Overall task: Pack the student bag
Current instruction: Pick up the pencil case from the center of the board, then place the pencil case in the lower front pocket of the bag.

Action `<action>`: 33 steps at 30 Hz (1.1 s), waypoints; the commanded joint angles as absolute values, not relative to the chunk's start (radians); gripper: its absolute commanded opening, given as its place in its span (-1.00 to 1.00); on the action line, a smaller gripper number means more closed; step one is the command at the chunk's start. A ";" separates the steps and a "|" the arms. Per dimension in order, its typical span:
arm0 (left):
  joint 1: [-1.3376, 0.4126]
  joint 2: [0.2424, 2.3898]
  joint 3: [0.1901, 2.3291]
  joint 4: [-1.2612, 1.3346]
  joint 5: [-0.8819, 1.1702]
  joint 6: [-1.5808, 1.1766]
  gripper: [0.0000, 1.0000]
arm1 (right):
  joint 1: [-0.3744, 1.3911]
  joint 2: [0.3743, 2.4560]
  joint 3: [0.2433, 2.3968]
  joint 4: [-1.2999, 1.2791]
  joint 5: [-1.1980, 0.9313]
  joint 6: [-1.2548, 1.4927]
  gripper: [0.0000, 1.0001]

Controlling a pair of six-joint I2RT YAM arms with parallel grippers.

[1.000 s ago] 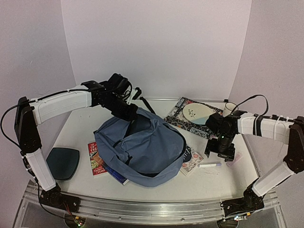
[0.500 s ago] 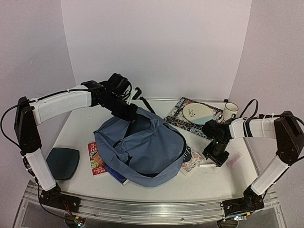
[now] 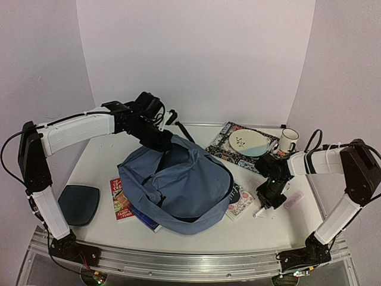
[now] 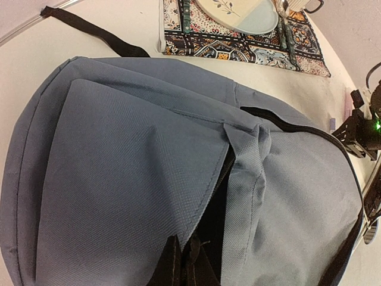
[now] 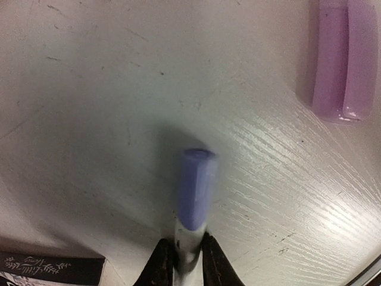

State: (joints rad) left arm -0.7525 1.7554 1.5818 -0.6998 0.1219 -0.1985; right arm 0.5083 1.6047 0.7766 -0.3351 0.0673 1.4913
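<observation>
Right wrist: my right pincer (image 5: 183, 257) grips the marker (image 5: 195, 185) right of the student bag (image 3: 184, 185), so I'd lift it level.

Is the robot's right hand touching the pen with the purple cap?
Touching. The right wrist view shows the right hand with a finger pressed against each side of the pen, and no gap shows between them.
</observation>
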 commanded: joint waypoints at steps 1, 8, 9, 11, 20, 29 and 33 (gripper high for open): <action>-0.747 1.707 1.593 -0.677 0.129 -0.197 -1.00 | 0.494 1.640 0.747 -0.314 0.067 1.482 -0.88; -0.747 1.704 1.598 -0.681 0.114 -0.198 -1.00 | 0.485 1.562 0.777 -0.322 0.103 1.398 -1.00; -0.747 1.705 1.601 -0.682 0.115 -0.198 -1.00 | 0.485 1.548 0.789 -0.328 0.105 1.376 -1.00; -0.747 1.708 1.606 -0.682 0.117 -0.198 -1.00 | 0.485 1.520 0.814 -0.344 0.111 1.325 -1.00; -0.747 1.710 1.618 -0.690 0.098 -0.192 -1.00 | 0.485 1.391 0.951 -0.394 0.066 1.030 -1.00; -0.747 1.723 1.630 -0.691 0.114 -0.201 -1.00 | 0.496 1.357 1.107 -0.325 -0.165 0.913 -1.00; -0.747 1.724 1.640 -0.693 0.115 -0.197 -1.00 | 0.565 1.390 1.153 -0.227 -0.239 0.950 -1.00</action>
